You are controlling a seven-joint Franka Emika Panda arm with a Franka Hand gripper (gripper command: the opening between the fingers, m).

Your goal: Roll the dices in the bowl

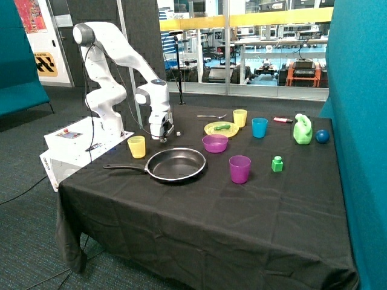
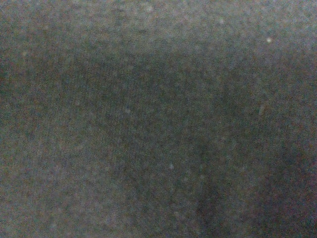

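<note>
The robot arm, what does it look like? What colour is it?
The robot arm is glossy white, built from rounded, chunky segments with grey rings at the joints. Thin black cables hang down beside it. It stands on a white box base with a small red button. Its gripper, low over the black tablecloth, is white like the arm.

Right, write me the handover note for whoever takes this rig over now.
Gripper: down close to the black tablecloth, between the yellow cup and the frying pan; it is partly open; whether it is holding anything cannot be told. The wrist view shows only cloth.
Purple bowl: on the table beyond the pan, in front of the yellow plate, apart from the gripper.
Dice: a small white one visible in the outside view, on the table just right of the gripper.
Done: nothing confirmed.
Left: pick up the dice and roll them in the bowl.
</note>
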